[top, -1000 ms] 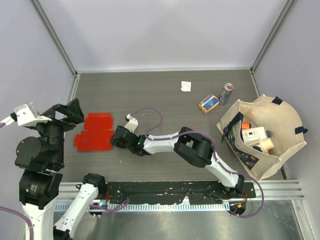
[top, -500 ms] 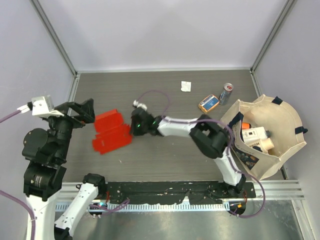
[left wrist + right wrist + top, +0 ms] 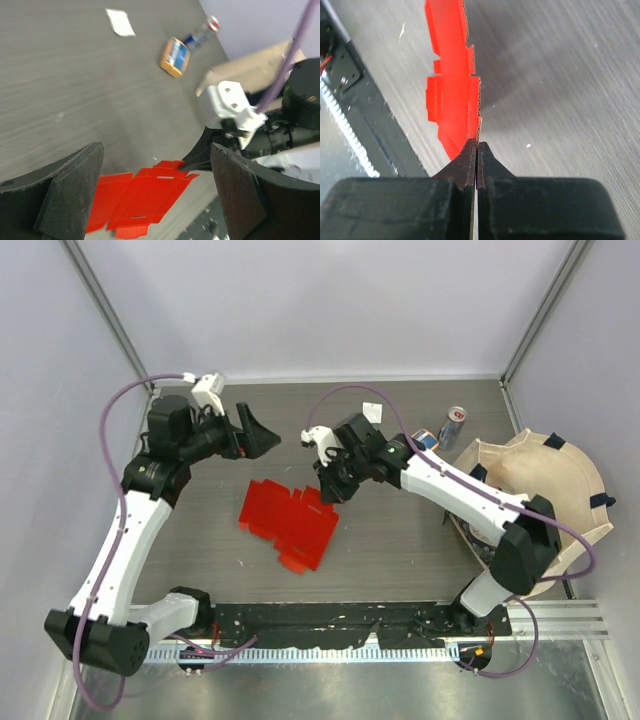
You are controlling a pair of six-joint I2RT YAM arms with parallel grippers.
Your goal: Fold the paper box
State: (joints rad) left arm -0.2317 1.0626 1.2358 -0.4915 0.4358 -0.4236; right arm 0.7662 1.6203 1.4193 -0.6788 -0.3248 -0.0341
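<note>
Grey table (image 3: 400, 540): right fingers (image 3: 462, 166) clamped on paper box (image 3: 290, 525) edge; left fingers (image 3: 60, 195) spread, clear of it.

The left arm (image 3: 120, 540) and right arm (image 3: 450, 485) are smooth white tubular links joined by chunky black rounded joints. A thin purple cable (image 3: 297, 35) loops along each, and matte black wedge-shaped fingers (image 3: 65, 200) follow a small white camera block (image 3: 227, 100).

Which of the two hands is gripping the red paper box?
The right hand: it is shut on one edge of the paper box. The left hand is open and apart from the box.
</note>
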